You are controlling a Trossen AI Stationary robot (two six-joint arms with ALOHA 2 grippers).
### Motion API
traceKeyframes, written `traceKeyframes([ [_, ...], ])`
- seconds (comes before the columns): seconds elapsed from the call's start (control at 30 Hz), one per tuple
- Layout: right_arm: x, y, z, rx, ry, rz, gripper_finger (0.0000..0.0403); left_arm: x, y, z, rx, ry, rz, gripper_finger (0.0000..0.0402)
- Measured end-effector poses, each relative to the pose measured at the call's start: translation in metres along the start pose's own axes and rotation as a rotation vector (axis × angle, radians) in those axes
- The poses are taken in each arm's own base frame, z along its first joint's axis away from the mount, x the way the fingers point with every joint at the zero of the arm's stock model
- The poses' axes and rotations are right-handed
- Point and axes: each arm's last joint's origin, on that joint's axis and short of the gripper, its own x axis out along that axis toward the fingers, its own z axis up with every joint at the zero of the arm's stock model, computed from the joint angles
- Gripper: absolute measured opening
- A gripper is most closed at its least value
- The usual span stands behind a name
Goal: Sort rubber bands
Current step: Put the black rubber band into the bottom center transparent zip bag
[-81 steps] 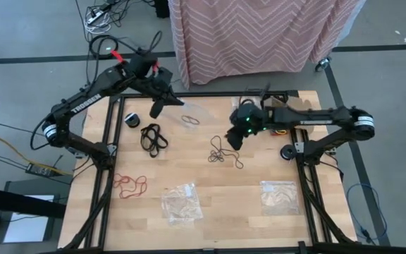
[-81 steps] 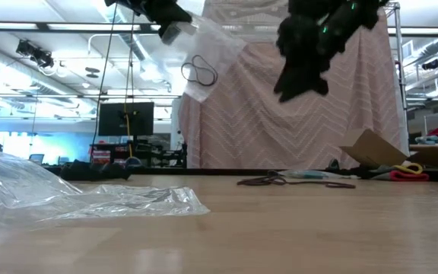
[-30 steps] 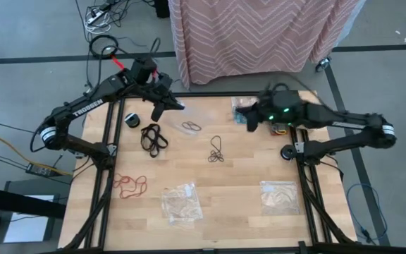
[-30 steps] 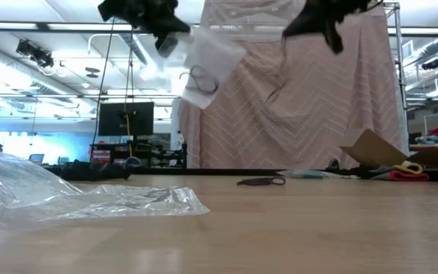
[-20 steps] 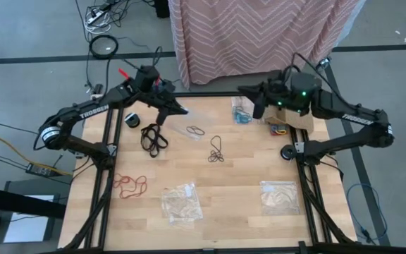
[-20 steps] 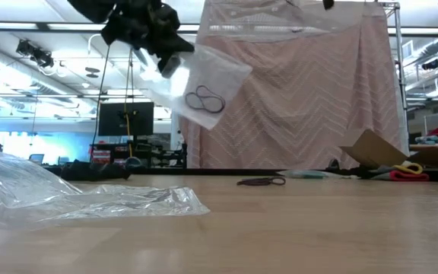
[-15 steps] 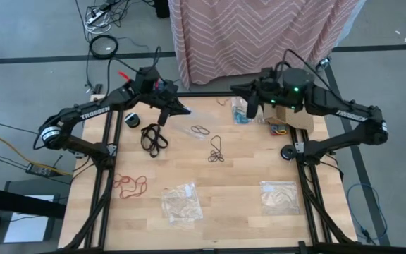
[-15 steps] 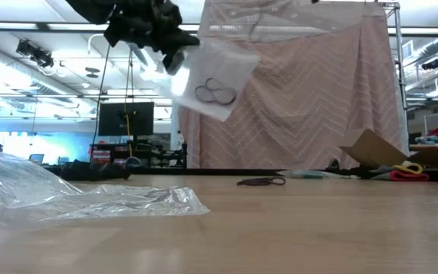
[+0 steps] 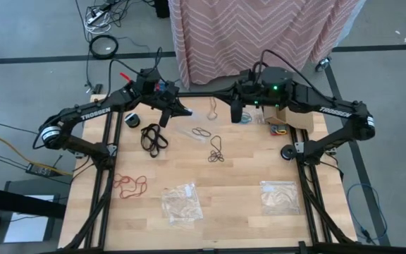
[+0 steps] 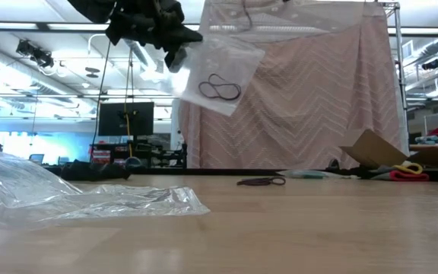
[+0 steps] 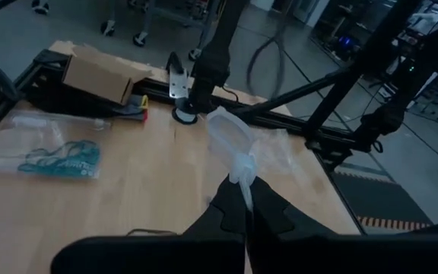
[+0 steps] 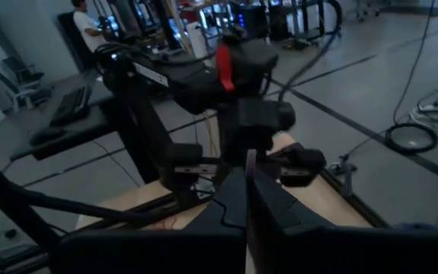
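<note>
Since half a second ago the right gripper (image 9: 232, 113), pinching a thin dark rubber band (image 9: 213, 106), has swung toward the left gripper (image 9: 165, 118). That one stays clamped on a clear plastic bag (image 10: 220, 72) containing one dark band (image 10: 219, 88); the pinched band hangs just beside the bag.

One rubber band lies inside a bag (image 10: 223, 72) hanging from the left claw (image 9: 164, 117) above the table (image 9: 238, 176).

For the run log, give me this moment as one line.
left hand: shut on clear plastic bag, raised | right hand: shut on thin dark rubber band
</note>
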Motion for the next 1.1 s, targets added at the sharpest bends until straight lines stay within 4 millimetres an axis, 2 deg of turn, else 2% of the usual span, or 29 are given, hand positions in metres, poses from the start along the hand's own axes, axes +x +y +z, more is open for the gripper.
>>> traceKeyframes([
  [1.1, -0.0006, 0.0017, 0.002, -0.004, -0.001, 0.008, 0.0, 0.0023, -0.0045, 0.0098, 0.053, -0.075, -0.03, 0.0],
])
